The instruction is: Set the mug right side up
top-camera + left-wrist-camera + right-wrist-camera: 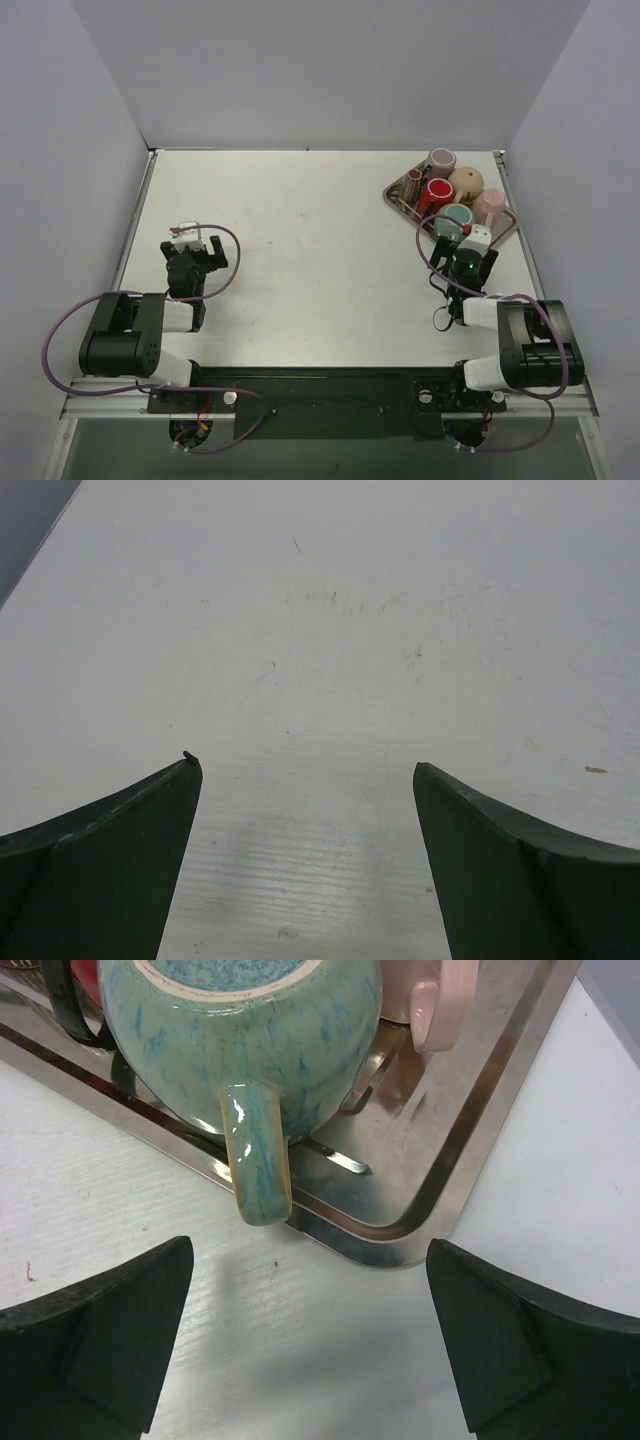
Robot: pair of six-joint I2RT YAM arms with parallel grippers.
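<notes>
One white table (300, 270) carries one steel tray (450, 1130) at its far right, holding six countable mugs (465, 183). The teal mug (250, 1030) stands bottom up at the tray's near edge. Two grippers, both spread open: the left gripper (305, 765) over bare table, the right gripper (310, 1245) just near the teal handle.

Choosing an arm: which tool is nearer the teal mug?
Right. The right tool is open just short of the teal mug; the left tool is far across the table.
</notes>
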